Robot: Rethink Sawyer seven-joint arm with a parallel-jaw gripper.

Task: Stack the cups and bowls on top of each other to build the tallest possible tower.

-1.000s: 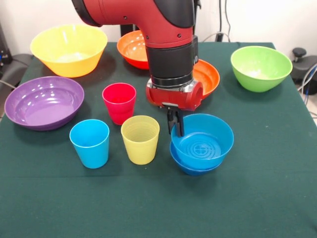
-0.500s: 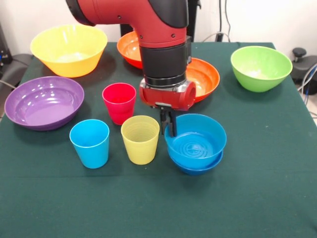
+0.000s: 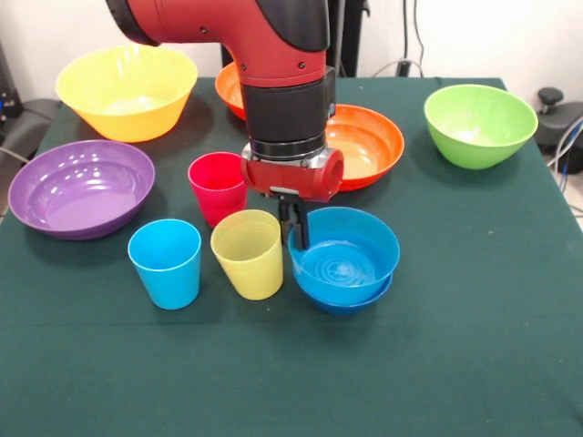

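Clamped on the rim of the upper blue bowl [image 3: 344, 258] at its 10 o'clock, the tool [image 3: 294, 232] holds it nested in the darker blue bowl [image 3: 351, 303] beneath. Yellow cup [image 3: 247, 252] tilts away from them at 9 o'clock; light blue cup [image 3: 165, 262] farther out; red cup [image 3: 217, 187] at 11.

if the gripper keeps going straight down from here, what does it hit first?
Likely the lower blue bowl. The gripper already grips the rim of the upper blue bowl, nested in another; the yellow cup sits close alongside.
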